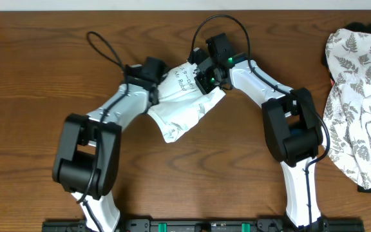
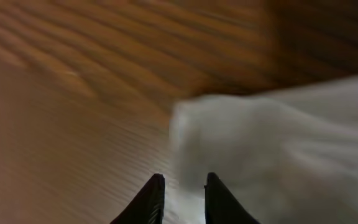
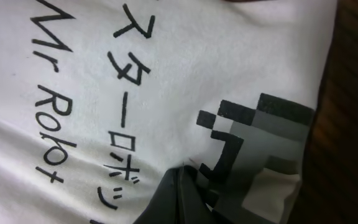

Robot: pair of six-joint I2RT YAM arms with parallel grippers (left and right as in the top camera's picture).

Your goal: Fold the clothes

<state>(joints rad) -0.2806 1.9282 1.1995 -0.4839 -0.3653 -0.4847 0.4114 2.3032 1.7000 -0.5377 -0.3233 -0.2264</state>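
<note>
On the table (image 1: 31,64), the T-shirt (image 1: 182,113) lies bunched near its centre. The right gripper (image 3: 180,186), fingers pressed together, pinches it beside the print (image 3: 48,112); the left gripper (image 2: 182,199) stands slightly spread at its edge. Best now: grip 1 corner, pull taut, then fold flat

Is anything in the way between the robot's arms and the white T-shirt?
Nothing visible. The right end effector pinches the white cotton T-shirt with black print; the left end effector sits at its edge, slightly open.
</note>
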